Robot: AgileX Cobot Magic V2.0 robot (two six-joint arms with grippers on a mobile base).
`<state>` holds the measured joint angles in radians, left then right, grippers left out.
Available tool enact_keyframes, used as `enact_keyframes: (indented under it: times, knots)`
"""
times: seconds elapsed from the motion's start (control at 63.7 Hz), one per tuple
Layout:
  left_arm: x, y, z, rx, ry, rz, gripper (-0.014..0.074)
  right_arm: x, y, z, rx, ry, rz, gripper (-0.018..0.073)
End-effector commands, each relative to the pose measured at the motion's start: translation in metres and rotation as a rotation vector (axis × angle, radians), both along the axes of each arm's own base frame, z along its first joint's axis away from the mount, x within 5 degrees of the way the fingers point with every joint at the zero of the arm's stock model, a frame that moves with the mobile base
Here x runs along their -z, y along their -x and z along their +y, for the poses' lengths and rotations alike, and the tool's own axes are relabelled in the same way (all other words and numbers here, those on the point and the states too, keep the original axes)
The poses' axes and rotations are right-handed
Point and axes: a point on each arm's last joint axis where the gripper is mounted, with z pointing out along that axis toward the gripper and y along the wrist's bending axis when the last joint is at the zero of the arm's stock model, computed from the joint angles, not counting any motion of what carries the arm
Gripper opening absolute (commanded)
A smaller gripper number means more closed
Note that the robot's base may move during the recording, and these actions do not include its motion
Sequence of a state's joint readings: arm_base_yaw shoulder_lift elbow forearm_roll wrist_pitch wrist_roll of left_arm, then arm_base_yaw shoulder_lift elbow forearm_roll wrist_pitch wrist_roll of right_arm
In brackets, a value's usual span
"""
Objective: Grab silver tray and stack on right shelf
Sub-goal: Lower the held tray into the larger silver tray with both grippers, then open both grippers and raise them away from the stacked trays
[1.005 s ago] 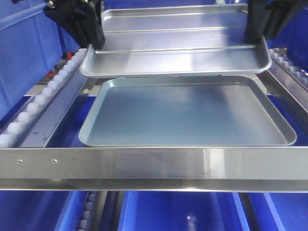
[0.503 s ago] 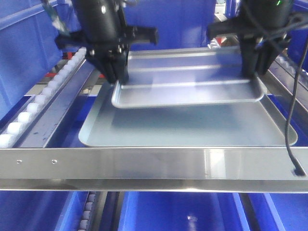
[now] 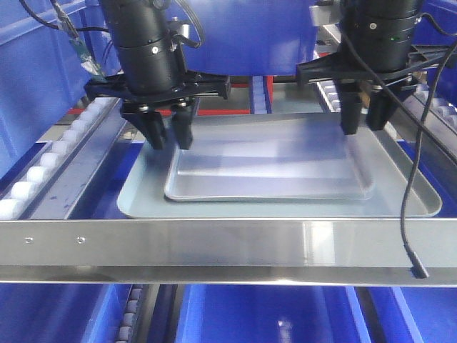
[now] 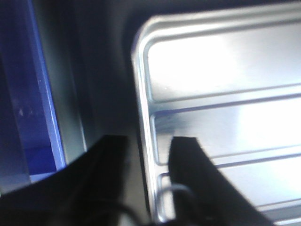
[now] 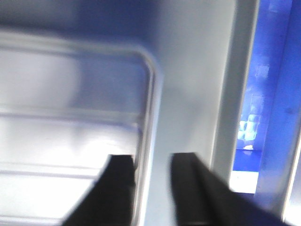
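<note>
The silver tray (image 3: 268, 168), shiny with two long ridges, lies flat inside the larger matte-grey tray (image 3: 143, 199) on the shelf, behind its brushed-steel crossbar (image 3: 228, 239). My left gripper (image 3: 170, 139) is open just above the tray's left rim. In the left wrist view (image 4: 146, 143) the rim of the tray (image 4: 225, 94) runs between the two spread fingers. My right gripper (image 3: 363, 123) is open above the right rim. In the right wrist view (image 5: 153, 160) the rim of the tray (image 5: 70, 117) lies beside the left finger, with the matte tray (image 5: 188, 94) under the gap.
A rail of small white rollers (image 3: 43, 168) runs along the shelf's left side, and another rail (image 3: 435, 107) along the right. Blue bins (image 3: 36, 71) stand to the left, behind and below. A black cable (image 3: 418, 268) hangs from the right arm over the crossbar.
Both arms brought the silver tray forward and down into the matte-grey tray. Both grippers, shut on its rims earlier, are now open and lower.
</note>
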<state>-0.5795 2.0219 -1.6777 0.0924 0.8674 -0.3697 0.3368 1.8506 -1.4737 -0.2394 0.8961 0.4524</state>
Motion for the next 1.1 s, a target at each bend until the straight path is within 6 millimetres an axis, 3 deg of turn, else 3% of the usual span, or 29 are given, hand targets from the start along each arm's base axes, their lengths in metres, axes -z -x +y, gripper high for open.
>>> enact_keyframes:
  times: [0.0, 0.079, 0.22, 0.408, 0.534, 0.644, 0.785, 0.848, 1.084]
  knots:
    - [-0.037, 0.001, 0.001, 0.012, 0.057, -0.107, 0.0348, -0.036, 0.0, -0.004, -0.019, -0.009, -0.133, 0.0493]
    - [-0.037, 0.002, 0.001, 0.011, 0.056, -0.105, 0.0379, -0.037, 0.001, -0.005, -0.016, -0.006, -0.127, 0.0546]
    - [-0.049, 0.004, 0.003, 0.007, 0.052, -0.101, 0.0379, -0.047, 0.007, -0.007, -0.011, -0.01, -0.138, 0.0541]
    - [-0.09, 0.02, 0.015, 0.002, 0.064, -0.149, 0.0346, -0.078, 0.025, -0.013, 0.001, -0.039, -0.185, 0.0531]
    - [-0.126, 0.043, 0.029, 0.016, 0.083, -0.214, 0.0263, -0.097, 0.042, -0.018, -0.021, -0.042, -0.206, 0.0415]
    - [-0.144, 0.065, 0.046, 0.031, 0.075, -0.285, 0.015, -0.107, 0.061, -0.022, -0.056, -0.049, -0.198, 0.0258]
    - [-0.144, 0.098, 0.071, 0.041, 0.055, -0.321, -0.002, -0.11, 0.087, -0.03, -0.065, -0.059, -0.224, 0.0121]
    - [-0.135, 0.115, 0.082, 0.053, 0.05, -0.335, -0.0105, -0.105, 0.1, -0.034, -0.074, -0.066, -0.243, 0.0062]
    - [-0.08, 0.172, 0.116, 0.105, 0.097, -0.39, -0.0098, -0.067, 0.151, -0.043, -0.136, -0.096, -0.304, 0.0053]
